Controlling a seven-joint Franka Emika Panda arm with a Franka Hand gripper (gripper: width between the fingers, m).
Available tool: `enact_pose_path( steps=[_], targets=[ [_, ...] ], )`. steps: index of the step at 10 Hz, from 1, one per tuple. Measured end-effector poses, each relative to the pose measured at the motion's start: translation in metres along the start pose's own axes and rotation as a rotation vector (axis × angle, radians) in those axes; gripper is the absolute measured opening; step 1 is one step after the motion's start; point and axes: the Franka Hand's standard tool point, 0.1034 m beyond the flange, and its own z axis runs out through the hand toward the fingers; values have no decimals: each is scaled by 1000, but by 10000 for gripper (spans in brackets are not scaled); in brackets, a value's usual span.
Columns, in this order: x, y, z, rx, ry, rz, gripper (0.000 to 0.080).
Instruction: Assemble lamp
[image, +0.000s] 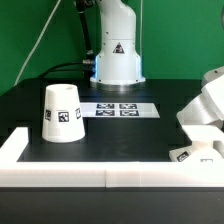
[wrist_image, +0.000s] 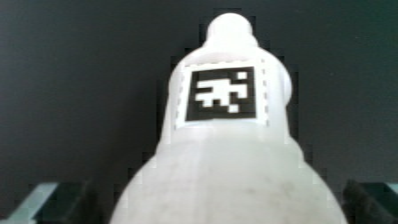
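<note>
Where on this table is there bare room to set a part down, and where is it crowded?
Widest bare patch: the black table between the shade and the tagged white part, from the marker board forward to the white front wall. Crowded: the exterior view's right, where the arm hangs over that part.

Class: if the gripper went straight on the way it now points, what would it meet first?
Probably the bulb, which lies straight ahead of the gripper, between its fingers; how far off is unclear.

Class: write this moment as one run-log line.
pincer: open, over bulb | bulb: not gripped | shade: standing apart, untouched
</note>
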Motion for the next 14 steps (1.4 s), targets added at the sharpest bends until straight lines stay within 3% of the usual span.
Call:
enact_pose_path(
  steps=[6,9,12,14],
  targets=[
    [-2,5,-2,10,1,-3,577],
    [-23,7,-25,19,-37,8,577],
    [-47,25,-53,37,-25,0,578],
    [-37,27,-54,29,26,6,579]
  ],
)
